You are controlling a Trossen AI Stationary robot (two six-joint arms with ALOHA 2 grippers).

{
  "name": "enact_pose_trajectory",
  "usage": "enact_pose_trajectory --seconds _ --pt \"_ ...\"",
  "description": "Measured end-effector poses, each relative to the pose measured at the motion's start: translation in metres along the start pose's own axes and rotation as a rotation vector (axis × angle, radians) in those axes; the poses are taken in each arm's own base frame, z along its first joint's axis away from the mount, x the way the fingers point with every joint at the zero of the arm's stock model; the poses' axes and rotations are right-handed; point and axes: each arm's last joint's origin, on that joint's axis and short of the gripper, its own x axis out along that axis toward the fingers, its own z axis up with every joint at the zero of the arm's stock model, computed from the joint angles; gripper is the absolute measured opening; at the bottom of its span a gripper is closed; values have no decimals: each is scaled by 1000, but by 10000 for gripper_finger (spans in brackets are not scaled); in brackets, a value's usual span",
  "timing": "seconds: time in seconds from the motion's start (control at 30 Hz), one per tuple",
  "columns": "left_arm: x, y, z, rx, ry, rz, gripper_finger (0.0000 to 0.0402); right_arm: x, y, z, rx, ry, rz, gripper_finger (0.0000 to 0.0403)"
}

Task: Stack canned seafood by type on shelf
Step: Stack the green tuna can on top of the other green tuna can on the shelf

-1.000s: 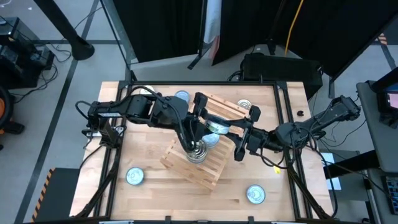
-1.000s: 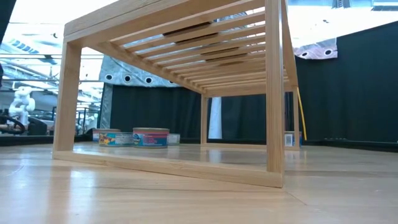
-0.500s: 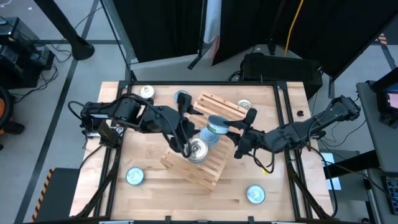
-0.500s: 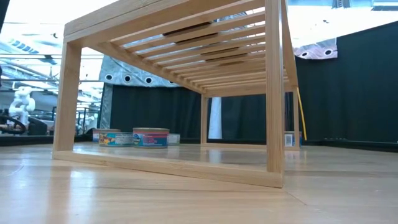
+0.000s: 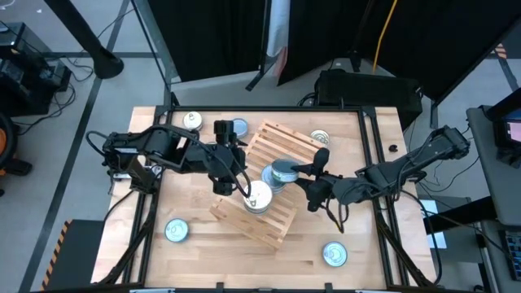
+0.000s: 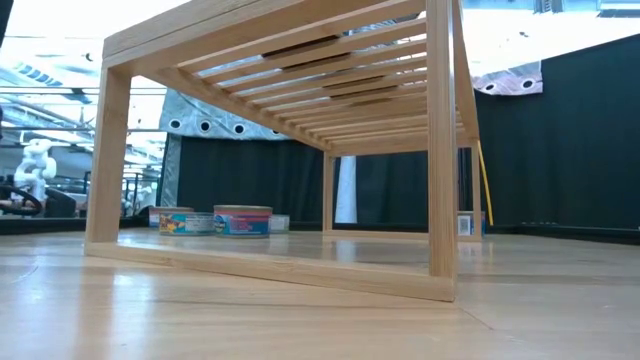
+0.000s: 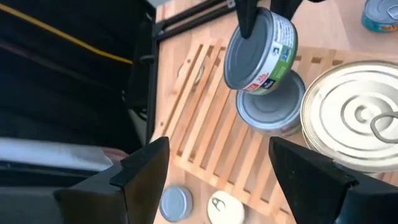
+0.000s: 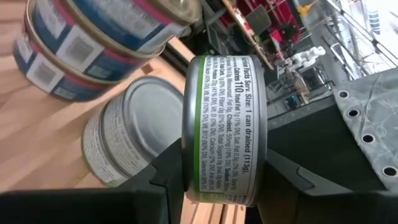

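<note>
Now clamped sideways between right gripper fingers, green-labelled tin, over shelf centre; at nine o'clock, left gripper gaping wide, empty, beside silver-topped stack.

Shelf: light-wood slatted rack, angled mid-table. On it: stack of blue-label tins, silver pull-tab lid on top; beside it a grey-lidded tin, with a green-label tin held on edge just above. Loose tins on table: 4 along the far side, 2 near front.
</note>
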Motion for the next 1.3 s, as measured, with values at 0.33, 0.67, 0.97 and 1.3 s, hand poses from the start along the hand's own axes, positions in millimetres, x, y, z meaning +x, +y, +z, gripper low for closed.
enact_pose_trajectory --seconds 0.33,0.67,0.97,1.3 --pt "0 0 -3 -20 27 -3 283 19 10 -3 -45 53 -11 141" --pt "0 0 -3 -20 28 -3 283 21 12 -2 -48 46 -10 145" --pt "0 0 -3 -20 28 -3 283 25 11 -3 15 15 47 210" --pt "0 -1 -3 -21 28 -8 283 25 8 -1 65 -31 85 258"
